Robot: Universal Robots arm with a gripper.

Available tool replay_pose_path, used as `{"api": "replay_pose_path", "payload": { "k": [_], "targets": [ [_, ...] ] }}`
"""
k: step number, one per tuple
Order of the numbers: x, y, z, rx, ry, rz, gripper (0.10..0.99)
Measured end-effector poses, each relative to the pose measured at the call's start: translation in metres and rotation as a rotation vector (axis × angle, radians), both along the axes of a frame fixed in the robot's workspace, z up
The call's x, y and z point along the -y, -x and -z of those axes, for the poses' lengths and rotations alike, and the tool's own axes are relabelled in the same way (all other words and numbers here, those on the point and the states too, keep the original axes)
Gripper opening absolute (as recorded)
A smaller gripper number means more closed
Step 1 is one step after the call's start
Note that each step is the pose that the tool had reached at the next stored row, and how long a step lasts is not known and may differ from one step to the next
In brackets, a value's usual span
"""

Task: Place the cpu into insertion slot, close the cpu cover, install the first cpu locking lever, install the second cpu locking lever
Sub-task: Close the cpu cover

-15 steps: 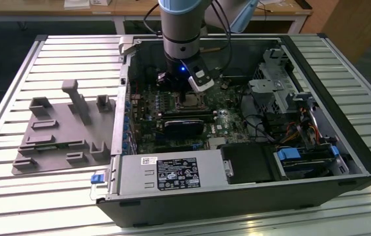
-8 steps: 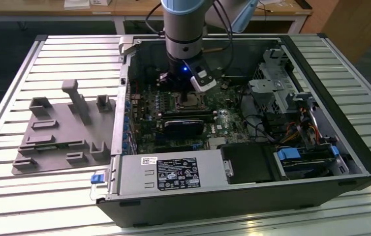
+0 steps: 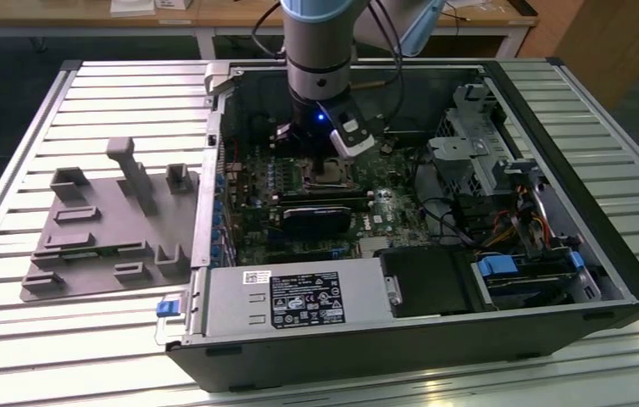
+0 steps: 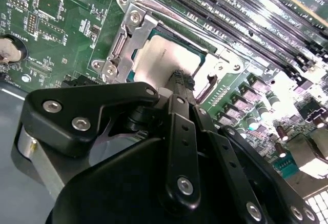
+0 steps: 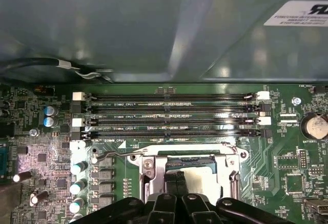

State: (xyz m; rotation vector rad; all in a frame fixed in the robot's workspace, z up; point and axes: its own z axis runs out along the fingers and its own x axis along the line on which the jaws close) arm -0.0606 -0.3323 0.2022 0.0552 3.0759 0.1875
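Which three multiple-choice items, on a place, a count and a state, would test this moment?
1. The gripper hangs: A over the grey tray; B over the socket on the green board; C outside the case.
2. Long memory slots beside the socket: A two; B six; C four.
3. The chip is: A lying in the socket; B gripped in the air; C on the grey tray.
Key: 1 B, its tips meet at the chip's edge in the second wrist view. 2 C, four parallel slots show in the first wrist view. 3 A, a metal frame surrounds its silvery top.
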Motion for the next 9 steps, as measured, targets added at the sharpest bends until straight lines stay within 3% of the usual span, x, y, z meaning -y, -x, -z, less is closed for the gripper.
{"api": "replay_pose_path", "payload": {
  "k": [9],
  "targets": [
    [0.0001, 0.0, -0.0132, -0.0002, 0.0, 0.0, 0.102]
  ]
}}
